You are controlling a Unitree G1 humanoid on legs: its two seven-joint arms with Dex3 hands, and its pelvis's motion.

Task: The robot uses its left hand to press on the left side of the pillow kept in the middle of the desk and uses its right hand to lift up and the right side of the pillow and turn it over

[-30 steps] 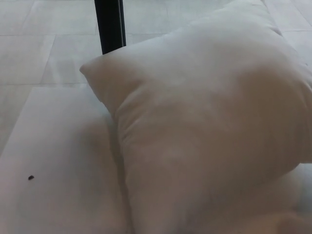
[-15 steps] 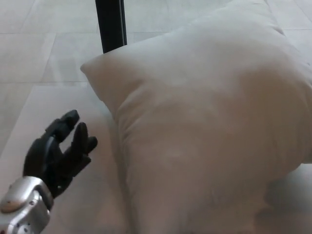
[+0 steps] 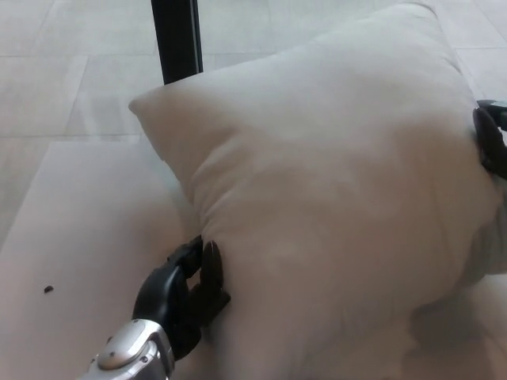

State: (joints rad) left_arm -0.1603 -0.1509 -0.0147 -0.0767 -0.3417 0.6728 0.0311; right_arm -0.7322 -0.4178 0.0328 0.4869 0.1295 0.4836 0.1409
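Observation:
A large white pillow (image 3: 333, 198) fills most of the head view, lying on the white desk (image 3: 87, 229). My left hand (image 3: 184, 291) comes in from the lower left, its black fingers pushed against the pillow's left edge, fingertips partly sunk under the fabric. A small part of my right hand (image 3: 491, 142) shows at the picture's right edge, touching the pillow's right side; most of it is out of frame.
A black vertical post (image 3: 177, 39) stands behind the desk at the top. Pale tiled floor (image 3: 71, 71) lies beyond the desk's far edge. A tiny dark speck (image 3: 49, 289) sits on the desk at the left.
My left hand came into view from the lower left and has moved right until it meets the pillow's left edge. My right hand has appeared at the pillow's right side.

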